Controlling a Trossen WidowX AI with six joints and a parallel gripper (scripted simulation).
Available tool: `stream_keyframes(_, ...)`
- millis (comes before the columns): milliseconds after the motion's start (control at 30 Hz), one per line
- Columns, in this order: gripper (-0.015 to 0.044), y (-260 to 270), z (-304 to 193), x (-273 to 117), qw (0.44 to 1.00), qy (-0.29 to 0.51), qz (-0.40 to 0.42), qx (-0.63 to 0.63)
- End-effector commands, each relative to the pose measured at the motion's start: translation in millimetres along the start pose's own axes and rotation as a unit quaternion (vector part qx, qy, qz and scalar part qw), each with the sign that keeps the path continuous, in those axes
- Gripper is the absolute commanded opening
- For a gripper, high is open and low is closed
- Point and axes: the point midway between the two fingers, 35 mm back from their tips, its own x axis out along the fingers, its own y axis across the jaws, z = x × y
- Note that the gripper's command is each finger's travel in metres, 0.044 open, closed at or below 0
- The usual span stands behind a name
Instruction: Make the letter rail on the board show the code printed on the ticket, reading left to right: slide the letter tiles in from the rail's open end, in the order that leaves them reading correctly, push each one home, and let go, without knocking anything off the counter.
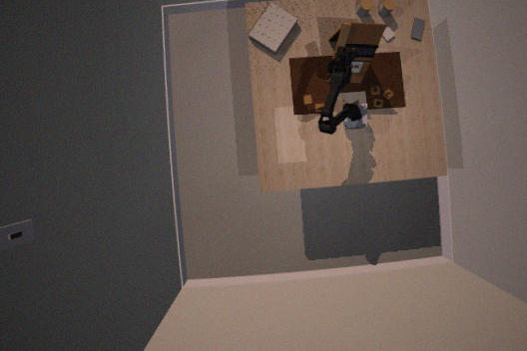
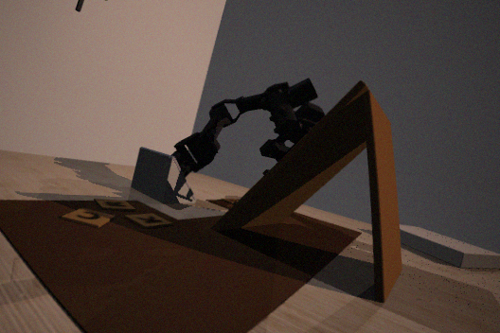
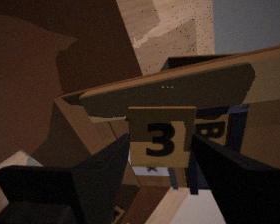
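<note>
Top view: board (image 1: 366,31) (image 2: 308,166) (image 3: 166,90) leans nearer the worktop's top edge than its bottom one, claw (image 1: 344,56) (image 2: 283,146) (image 3: 161,140) over its left side. Three loose tiles (image 1: 388,94) (image 2: 85,217) lie toward the right edge, two more (image 1: 307,99) toward the left, so probably plenty left

Exterior view: board hides most of the claw; same three tiles lie flat, not railed

Wrist view: claw's clamped on the 3 tile (image 3: 161,142), beside the rail (image 3: 238,125), where the B tile (image 3: 211,131) seems to sit. Can't read the ticket (image 1: 356,67) (image 3: 151,170), so order's unconfirmed; 3 still needs sliding home and releasing
</note>
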Motion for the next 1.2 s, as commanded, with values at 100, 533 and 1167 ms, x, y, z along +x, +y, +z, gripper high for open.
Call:
stream_keyframes(100, 0.0000, -25, -19, 3, 0.999, 0.015, -0.011, 0.045)
stream_keyframes(533, 0.0000, -64, -60, 17, 0.984, 0.008, -0.010, 0.177)
stream_keyframes(1167, 0.0000, -100, -140, 31, 0.936, -0.020, -0.013, 0.352)
